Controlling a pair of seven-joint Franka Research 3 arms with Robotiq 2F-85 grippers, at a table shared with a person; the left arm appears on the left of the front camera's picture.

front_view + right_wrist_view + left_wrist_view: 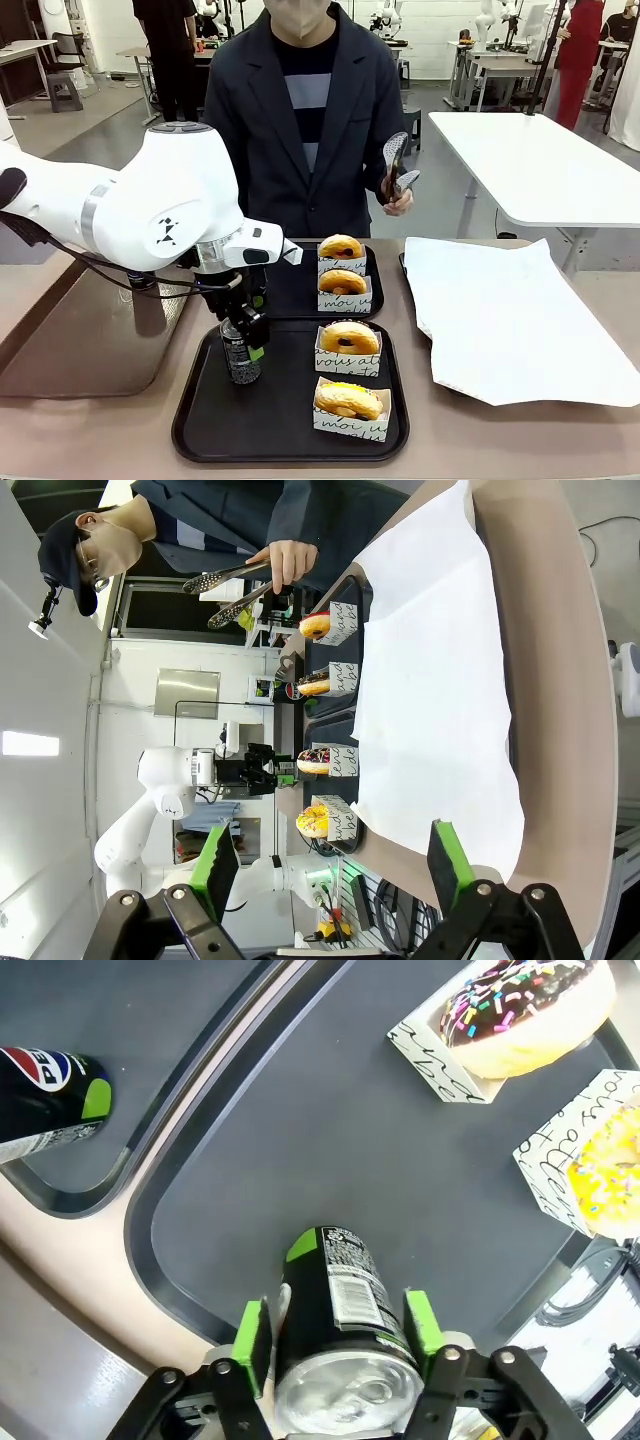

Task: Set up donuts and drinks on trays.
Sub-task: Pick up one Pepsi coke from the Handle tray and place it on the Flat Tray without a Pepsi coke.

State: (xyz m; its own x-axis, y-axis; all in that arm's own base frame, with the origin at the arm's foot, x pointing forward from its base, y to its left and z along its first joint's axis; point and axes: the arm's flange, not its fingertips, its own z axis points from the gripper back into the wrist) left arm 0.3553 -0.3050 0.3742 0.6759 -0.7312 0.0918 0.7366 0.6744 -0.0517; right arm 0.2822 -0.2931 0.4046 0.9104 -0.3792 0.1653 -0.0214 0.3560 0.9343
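Placement of a drink is the step in hand: the left gripper [243,338] stands over the near black tray [205,425], its jaws either side of an upright dark can [240,355] that rests on the tray's left half. In the left wrist view the green pads [250,1335] sit just beside the can's wall, with a sliver of gap on at least one side, so the jaws look to be letting go rather than clamping; I cannot tell for sure whether contact is fully broken. The next move, as I judge it, calls for the jaws to spread clear and the arm to rise straight up, so the slim can is not tipped. On the same tray, to the can's right, sit a chocolate-sprinkled donut [349,338] and a yellow donut [348,399], each in a white printed paper tray. The far black tray [290,300] carries two more donuts [341,263] and, seen from the left wrist, a Pepsi can [50,1100] standing near its corner. The right gripper [330,880] hovers with jaws wide apart and empty, off beyond a white paper sheet [500,310] on the surface. A person at the far side holds tongs [395,165] above the trays, and that hand [400,200] could cross the arm's path.
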